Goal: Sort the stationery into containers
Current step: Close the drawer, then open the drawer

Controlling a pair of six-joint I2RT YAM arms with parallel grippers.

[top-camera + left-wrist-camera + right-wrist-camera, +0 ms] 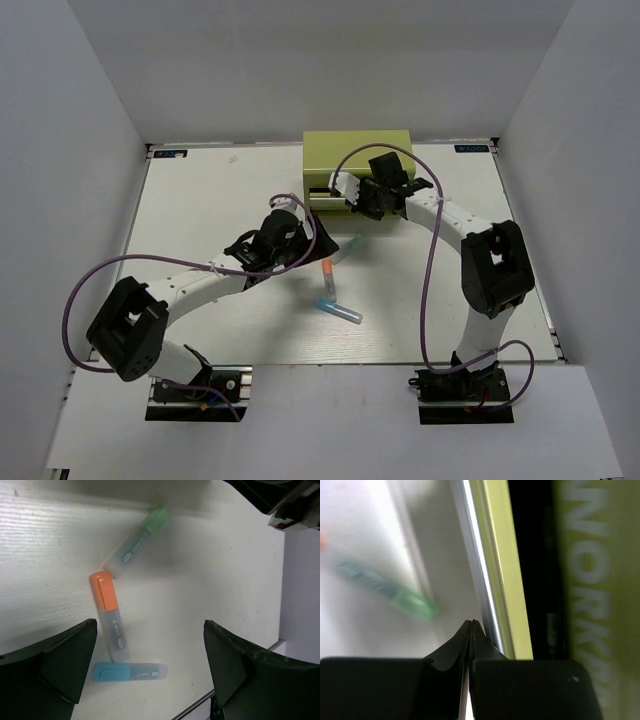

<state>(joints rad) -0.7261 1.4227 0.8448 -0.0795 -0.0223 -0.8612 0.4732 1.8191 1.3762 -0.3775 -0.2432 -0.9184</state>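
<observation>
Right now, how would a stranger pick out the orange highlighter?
Start at the toolbox at the back. Of three highlighters before it, the orange highlighter lies between the green highlighter and blue highlighter; it alone has an orange cap.

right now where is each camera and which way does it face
Top external: above and behind the robot, looking down on table, toolbox, left arm, right arm.
Left wrist: looks down past the open left gripper at green highlighter, orange highlighter, blue highlighter.
Right wrist: looks along the shut right gripper at the toolbox front.
Shared: both wrist views catch the green highlighter.
</observation>
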